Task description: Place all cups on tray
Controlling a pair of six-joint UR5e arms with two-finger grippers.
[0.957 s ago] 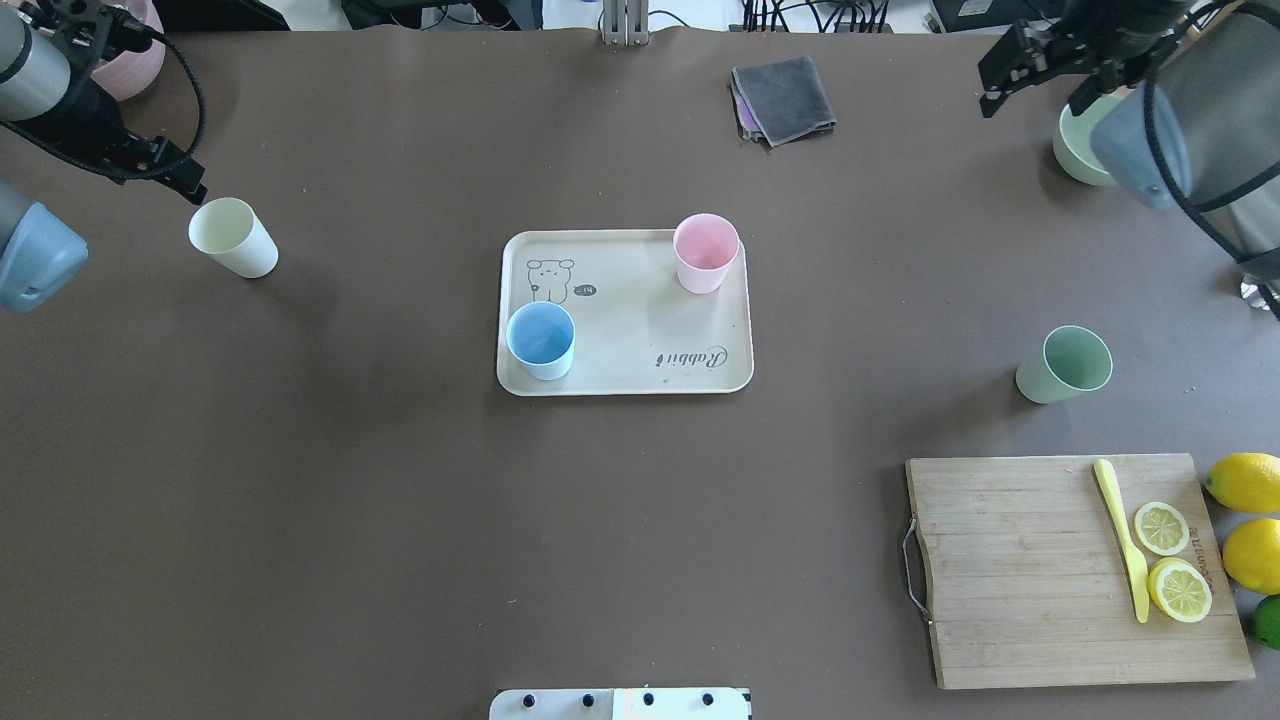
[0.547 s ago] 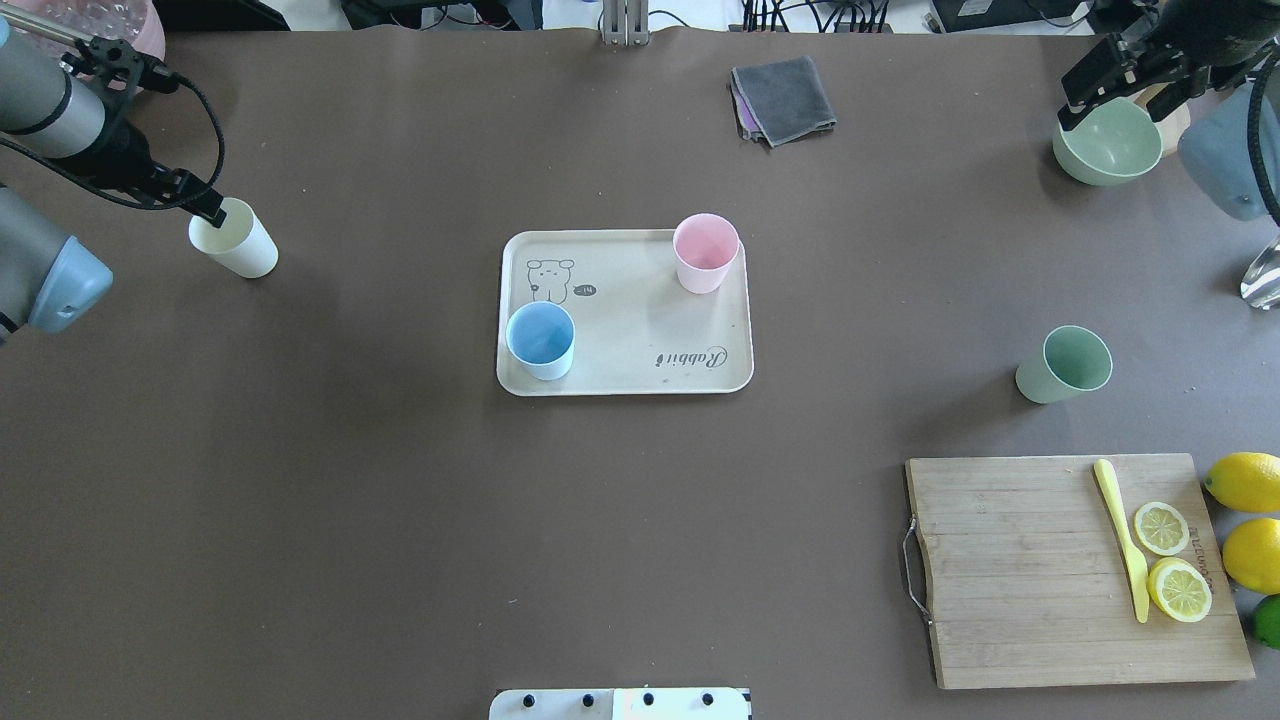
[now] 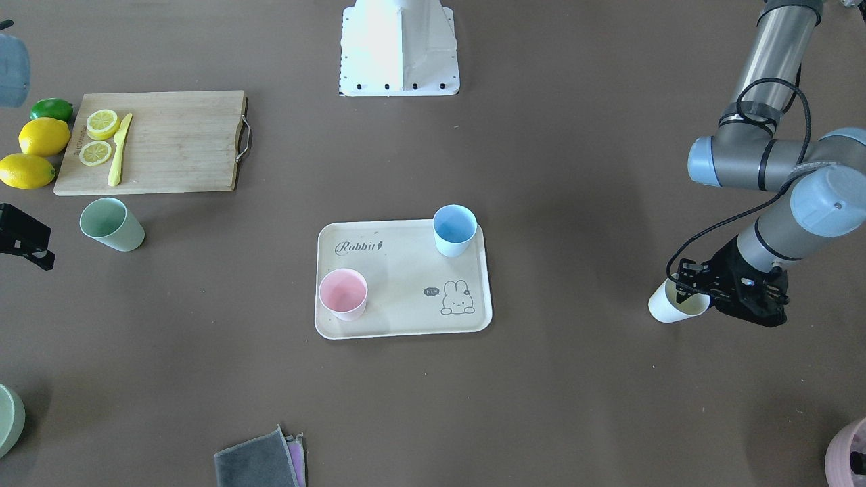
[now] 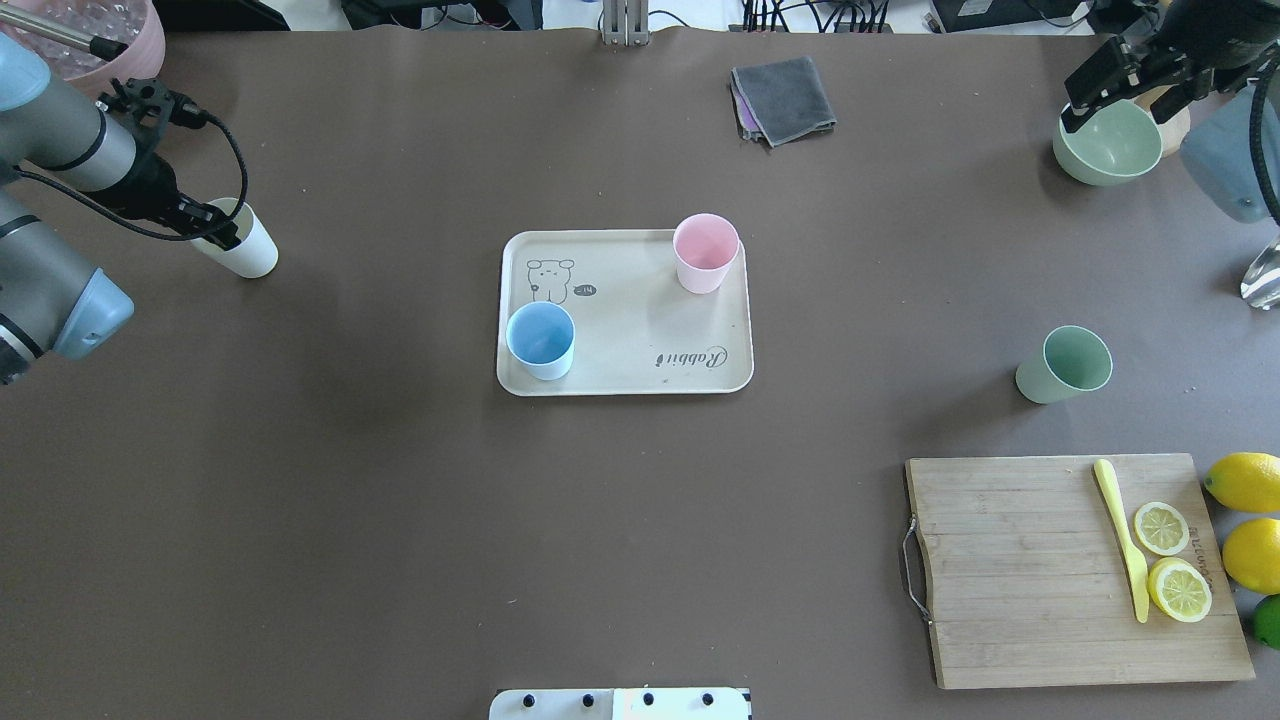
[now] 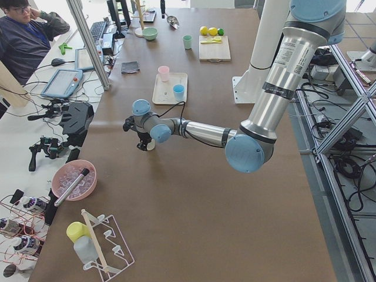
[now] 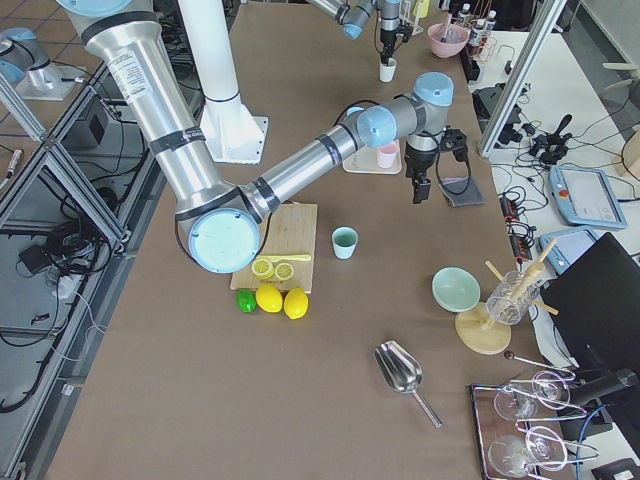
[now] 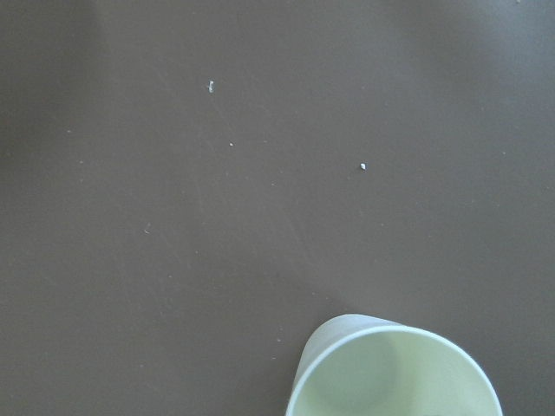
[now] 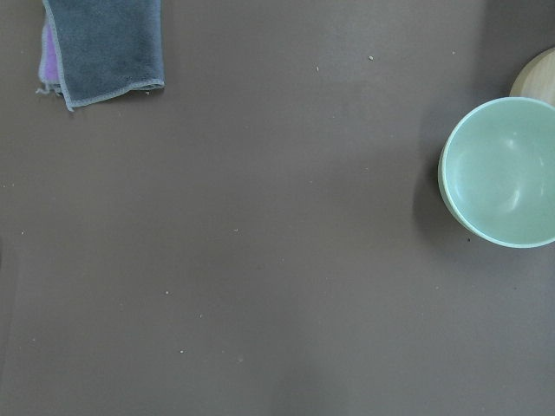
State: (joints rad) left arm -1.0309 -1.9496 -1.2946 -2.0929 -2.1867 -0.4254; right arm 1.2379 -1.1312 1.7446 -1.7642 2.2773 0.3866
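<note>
You can't read the left gripper's (image 4: 215, 228) jaw gap, because its body hides part of the white cup's (image 4: 250, 258) rim. The left wrist view cuts that cup off at the bottom. The front view's edge clips the right gripper (image 3: 30, 247).

Pretty clearly a robotics lab I'm working in: my desk (image 4: 380, 520) has a brown covering and is boxed in by aluminium framing (image 5: 89, 47), with teach pendants (image 6: 586, 196) and loose cables (image 6: 45, 250) lying around. There's an operator (image 5: 26, 32) sitting off to the side next to a keyboard (image 5: 97, 28).
</note>
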